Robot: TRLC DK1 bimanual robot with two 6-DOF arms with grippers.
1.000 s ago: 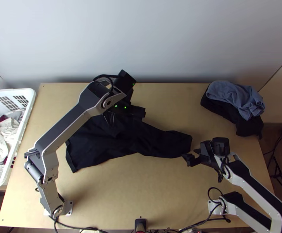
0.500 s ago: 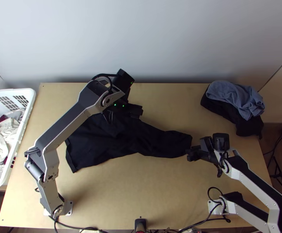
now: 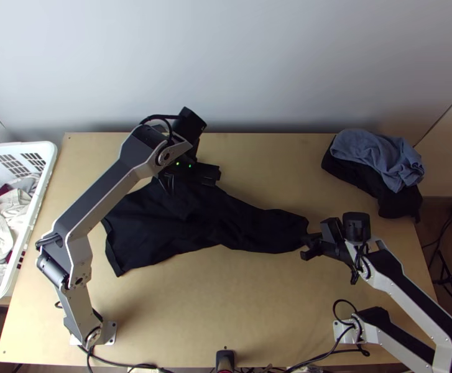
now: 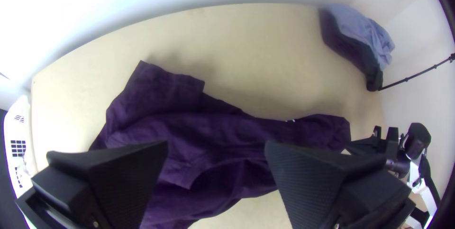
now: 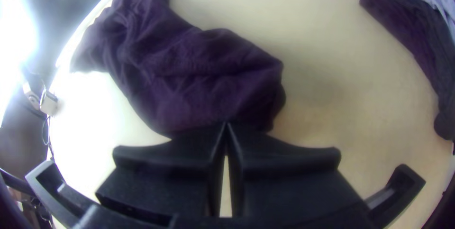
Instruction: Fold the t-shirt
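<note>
1. The dark t-shirt [image 3: 182, 217] lay rumpled across the bench [image 3: 257, 304].
2. Above it, the left hand [image 3: 188, 178] had its fingers wide apart.
3. The right hand [image 3: 305, 245] had its fingertips together at the narrow end; any pinched cloth, I couldn't tell.

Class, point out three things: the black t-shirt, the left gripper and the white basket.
Black t-shirt [image 3: 170, 230]: top view, middle of the cloth.
Left gripper [image 4: 216, 146]: left wrist view, between its fingertips.
White basket [image 3: 49, 153]: top view, corner of its rim.
</note>
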